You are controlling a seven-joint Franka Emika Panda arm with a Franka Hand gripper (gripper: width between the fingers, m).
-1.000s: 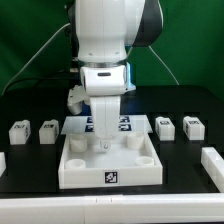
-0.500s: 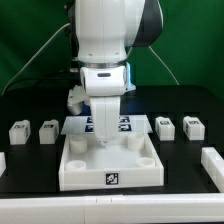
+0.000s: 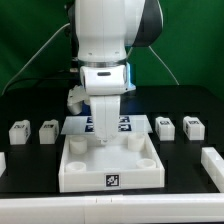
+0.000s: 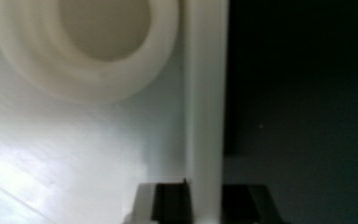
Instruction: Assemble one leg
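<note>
Starting well off to the exterior view's left of the pincer (image 3: 103, 146), a first leg (image 3: 17, 131) and a second leg (image 3: 48, 130) are seen standing loose on the table (image 3: 35, 165), near each other and untouched. The pincer itself is lowered onto the rear part of the tray (image 3: 80, 176), just in front of the marker board (image 3: 145, 122). In the wrist view it is shown almost shut, with its fingers (image 4: 167, 205) set against either face of a thin upright wall (image 4: 204, 100) of the tray. The tray, not a leg, appears to be what is held. A round socket (image 4: 87, 40) is seen beside that wall. To the exterior view's right of the pincer, a third leg (image 3: 165, 127) and a fourth leg (image 3: 192, 127) are found, likewise loose and well apart from it.

Trouble is judged most likely from the narrow hold: the wall could slip out, or the tray could be tipped or dragged into the marker board if it is moved carelessly.

The fingertips are hidden in the exterior view, and the wrist view is blurred, so firm contact cannot be confirmed. A white block (image 3: 212, 165) beyond the fourth leg is cut off by the frame edge.
</note>
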